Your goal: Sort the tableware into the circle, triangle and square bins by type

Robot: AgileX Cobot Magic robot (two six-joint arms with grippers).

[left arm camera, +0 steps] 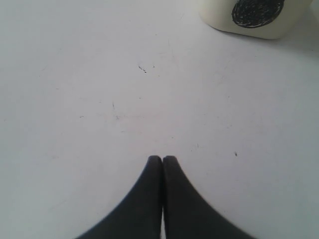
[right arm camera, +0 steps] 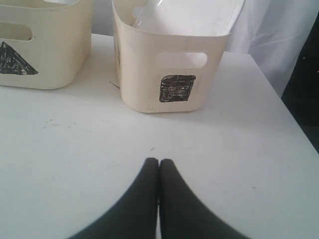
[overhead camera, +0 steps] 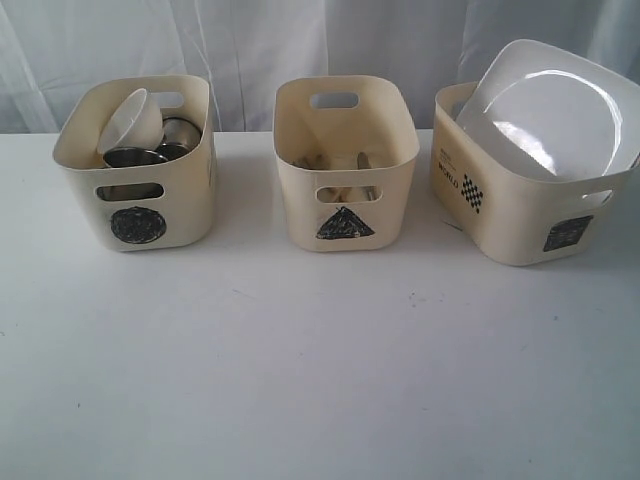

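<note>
Three cream bins stand in a row on the white table. The circle bin (overhead camera: 135, 165) on the left holds a small white bowl (overhead camera: 132, 122) tipped over steel cups (overhead camera: 180, 133). In the middle, the triangle bin (overhead camera: 345, 165) shows pale utensils through its handle slot. The square bin (overhead camera: 530, 190) on the right holds a large white plate (overhead camera: 555, 110) leaning upright. Neither arm shows in the exterior view. My left gripper (left arm camera: 162, 159) is shut and empty above bare table, the circle bin (left arm camera: 254, 17) ahead. My right gripper (right arm camera: 159, 162) is shut and empty before the square bin (right arm camera: 172, 64).
A white curtain hangs behind the table. The table's right edge (right arm camera: 294, 124) shows in the right wrist view, with dark space beyond it. The triangle bin (right arm camera: 40, 50) stands beside the square bin there.
</note>
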